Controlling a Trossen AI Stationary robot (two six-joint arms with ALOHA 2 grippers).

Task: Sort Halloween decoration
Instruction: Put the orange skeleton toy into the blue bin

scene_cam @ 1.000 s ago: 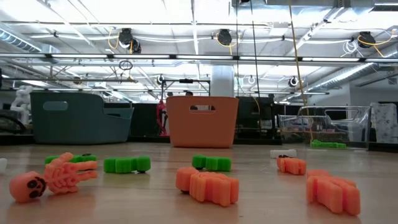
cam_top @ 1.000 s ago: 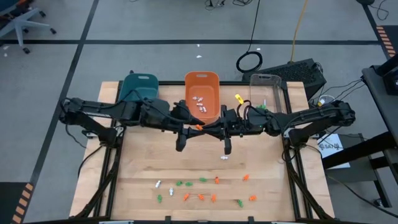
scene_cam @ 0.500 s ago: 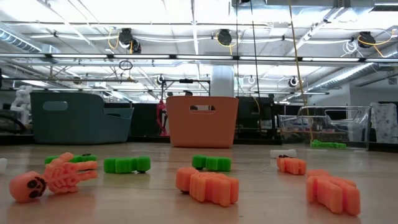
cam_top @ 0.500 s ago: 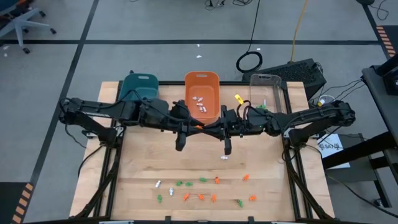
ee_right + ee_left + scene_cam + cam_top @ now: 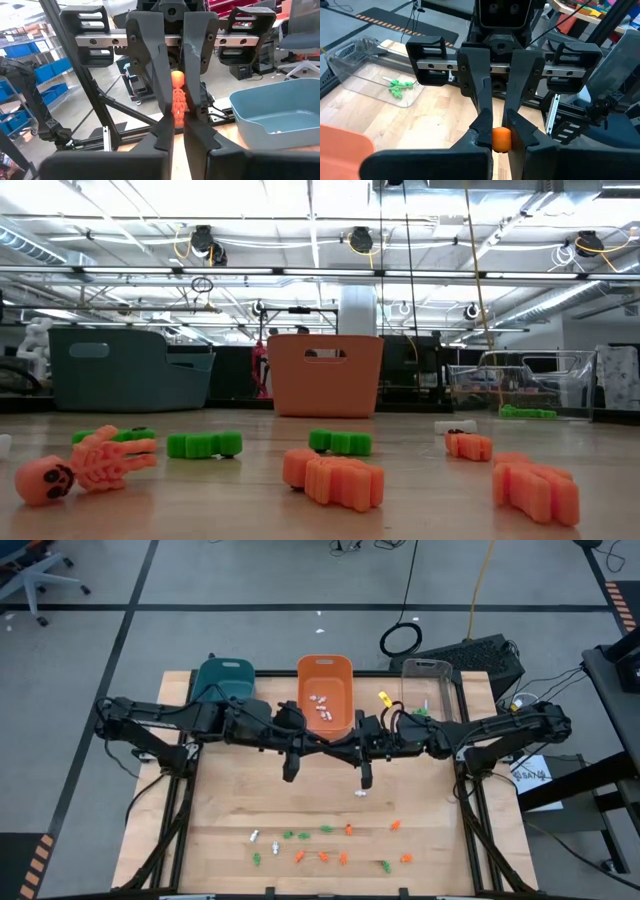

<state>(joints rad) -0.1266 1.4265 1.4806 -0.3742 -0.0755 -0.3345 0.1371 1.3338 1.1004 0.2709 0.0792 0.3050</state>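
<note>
An orange skeleton trinket (image 5: pixel 177 102) hangs in mid-air between my two grippers, which meet fingertip to fingertip above the table's middle, in front of the orange bin (image 5: pixel 325 690). My left gripper (image 5: pixel 313 743) is shut on its skull end, my right gripper (image 5: pixel 337 746) on its other end. Several orange, green and white trinkets (image 5: pixel 330 845) lie flat near the table's front edge, and a white one (image 5: pixel 359 794) lies alone below the grippers. The low view shows only the trinkets (image 5: pixel 335 478), not the grippers. My left gripper pinches the skeleton just past its round skull (image 5: pixel 501 139), which sits farther in between the two fingers. It comes in nearly level from the table's left. The skeleton is clear of the table. My right gripper has the skeleton's leg end (image 5: pixel 178 119) between its two fingertips, coming level from the table's right. The fingers stand close about it; whether both still touch it I cannot tell. The body runs on from there toward the left gripper.
A teal bin (image 5: pixel 224 680), the orange bin with white trinkets (image 5: pixel 320 706) in it, and a clear bin (image 5: pixel 428 685) holding green trinkets (image 5: pixel 399 86) stand in a row along the far edge. Bare wood lies between the bins and the trinkets at the front.
My left gripper has shut on the skeleton's skull end while my right gripper kept holding the other end. Both arms have stayed in place. The orange spot between the grippers in the high view is now mostly covered.
</note>
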